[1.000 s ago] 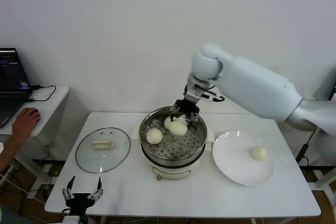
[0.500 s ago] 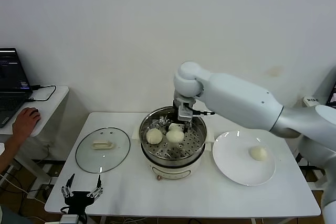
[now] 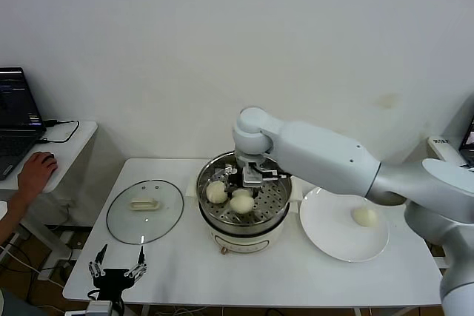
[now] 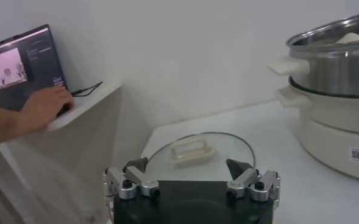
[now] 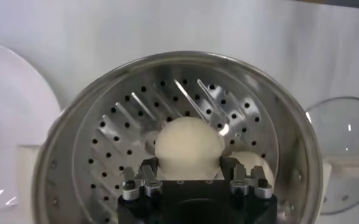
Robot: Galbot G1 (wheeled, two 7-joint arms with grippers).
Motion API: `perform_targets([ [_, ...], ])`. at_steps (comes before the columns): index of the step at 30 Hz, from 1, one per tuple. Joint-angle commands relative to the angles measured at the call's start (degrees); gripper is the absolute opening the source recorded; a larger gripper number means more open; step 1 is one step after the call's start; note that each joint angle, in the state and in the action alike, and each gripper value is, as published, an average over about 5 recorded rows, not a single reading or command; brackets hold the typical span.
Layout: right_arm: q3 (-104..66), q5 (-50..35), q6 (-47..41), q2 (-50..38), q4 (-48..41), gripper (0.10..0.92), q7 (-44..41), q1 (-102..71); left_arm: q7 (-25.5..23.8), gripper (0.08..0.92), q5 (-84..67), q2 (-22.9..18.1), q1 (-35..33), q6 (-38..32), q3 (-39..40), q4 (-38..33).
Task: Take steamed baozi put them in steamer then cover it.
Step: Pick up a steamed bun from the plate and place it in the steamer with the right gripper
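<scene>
Bench [image 3: 281, 279]: your steamer [image 3: 275, 205] stands at its centre, glass lid [image 3: 145, 211] to its left, plate [image 3: 333, 233] with one baozi [image 3: 364, 215] to its right. Right end effector [image 5: 197, 178]: inside the steamer, clamped on a bun [image 5: 188, 146]. Left end effector [image 4: 191, 182]: parked low, fingers apart.

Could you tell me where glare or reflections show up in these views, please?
Right wrist view: bright streaks on the steamer's perforated tray around the gripped baozi. Left wrist view: sheen on the glass lid and the steamer wall. Head view: faint highlights on the lid and the steamer's metal; soft, even light.
</scene>
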State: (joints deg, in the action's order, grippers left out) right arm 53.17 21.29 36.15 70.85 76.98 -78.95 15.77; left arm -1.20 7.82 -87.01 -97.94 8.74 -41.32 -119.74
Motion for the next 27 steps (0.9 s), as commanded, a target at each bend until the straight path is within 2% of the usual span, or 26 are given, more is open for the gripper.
perform_targets([
  [1, 1.1, -1.16, -0.55, 0.64, 0.72, 0.628, 0.14, -0.86, -0.06, 0.823, -0.04, 0.04, 0.11, 0.02, 0.03, 0.22],
  [16, 2.32, -4.75, -2.69, -0.49, 1.83, 0.634, 0.54, -0.1, -0.04, 0.823, 0.09, -0.08, 0.06, 0.0, 0.43, 0.55],
  [23, -2.47, -5.63, -5.84, -3.8, 1.93, 0.789, 0.94, 2.74, -0.19, 0.823, 0.19, -0.1, 0.12, 0.06, 0.59, 0.4],
  [27, -6.99, -8.91, -12.25, -7.55, 0.23, 0.82, 0.84, 5.14, -0.43, 0.823, 0.21, 0.16, -0.05, 0.15, 0.94, -0.05],
])
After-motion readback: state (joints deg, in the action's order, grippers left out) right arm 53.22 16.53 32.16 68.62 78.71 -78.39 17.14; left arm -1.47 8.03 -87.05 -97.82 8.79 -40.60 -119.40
